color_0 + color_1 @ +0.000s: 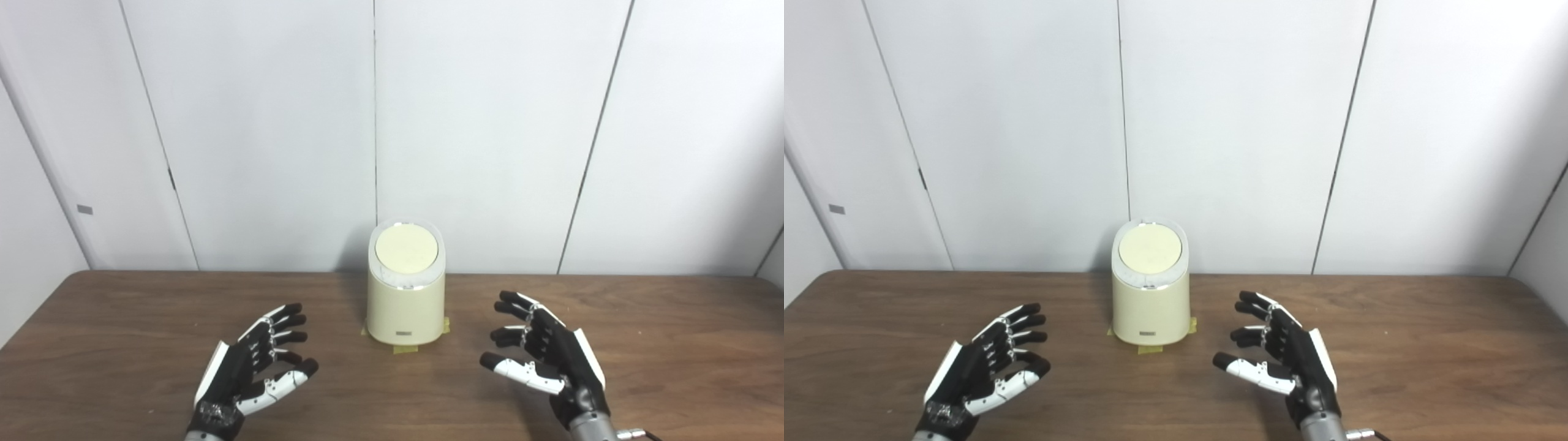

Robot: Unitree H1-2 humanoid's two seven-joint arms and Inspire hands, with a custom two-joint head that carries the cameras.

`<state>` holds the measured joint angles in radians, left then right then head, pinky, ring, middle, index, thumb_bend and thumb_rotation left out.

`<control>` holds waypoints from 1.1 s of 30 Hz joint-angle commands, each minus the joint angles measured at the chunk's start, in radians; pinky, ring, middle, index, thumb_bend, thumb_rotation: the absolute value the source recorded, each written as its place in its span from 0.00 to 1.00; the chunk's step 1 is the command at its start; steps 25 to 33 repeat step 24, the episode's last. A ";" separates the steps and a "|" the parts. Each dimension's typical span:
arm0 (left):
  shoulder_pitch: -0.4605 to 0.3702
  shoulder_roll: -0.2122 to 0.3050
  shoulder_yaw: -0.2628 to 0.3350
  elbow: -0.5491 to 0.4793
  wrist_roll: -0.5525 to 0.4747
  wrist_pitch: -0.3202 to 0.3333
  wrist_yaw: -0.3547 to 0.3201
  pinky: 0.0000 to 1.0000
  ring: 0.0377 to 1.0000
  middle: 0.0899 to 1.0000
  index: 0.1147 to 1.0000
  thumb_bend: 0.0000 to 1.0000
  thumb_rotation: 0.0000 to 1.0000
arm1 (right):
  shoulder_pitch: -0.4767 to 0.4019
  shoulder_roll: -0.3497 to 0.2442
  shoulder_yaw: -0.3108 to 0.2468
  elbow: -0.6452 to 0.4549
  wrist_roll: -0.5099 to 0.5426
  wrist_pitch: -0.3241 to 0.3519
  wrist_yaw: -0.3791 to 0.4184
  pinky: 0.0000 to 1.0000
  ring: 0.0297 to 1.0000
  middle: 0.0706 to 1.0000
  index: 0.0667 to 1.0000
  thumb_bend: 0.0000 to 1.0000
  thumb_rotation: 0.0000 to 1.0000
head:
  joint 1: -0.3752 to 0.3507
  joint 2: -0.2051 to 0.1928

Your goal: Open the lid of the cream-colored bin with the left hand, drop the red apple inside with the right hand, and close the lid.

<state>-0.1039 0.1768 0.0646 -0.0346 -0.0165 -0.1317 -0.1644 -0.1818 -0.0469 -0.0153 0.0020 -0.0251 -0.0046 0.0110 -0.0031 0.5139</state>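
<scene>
the cream-colored bin [405, 294] stands at the frame's centre on the brown table [122, 343], its round lid [406, 248] down. the left hand [251, 370] at lower left and right hand [545, 358] at lower right both hover empty, fingers spread, well apart from the bin.

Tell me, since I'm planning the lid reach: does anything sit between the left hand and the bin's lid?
Nothing visible does. The left hand is open, with only bare table between it and the cream-colored bin, whose lid is shut.
</scene>
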 commanded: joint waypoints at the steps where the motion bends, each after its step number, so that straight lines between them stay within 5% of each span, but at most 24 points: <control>1: -0.017 0.002 0.002 -0.028 -0.008 -0.032 0.013 0.61 0.75 0.80 0.83 0.70 0.26 | -0.024 0.000 0.000 -0.036 -0.001 -0.039 -0.005 0.56 0.57 0.74 0.75 0.84 0.19 | -0.003 0.001; 33: -0.008 -0.010 -0.010 -0.040 -0.029 -0.024 0.014 0.62 0.76 0.81 0.85 0.75 0.23 | -0.024 -0.008 0.003 -0.038 0.022 -0.046 0.016 0.55 0.64 0.76 0.76 0.82 0.16 | -0.002 0.002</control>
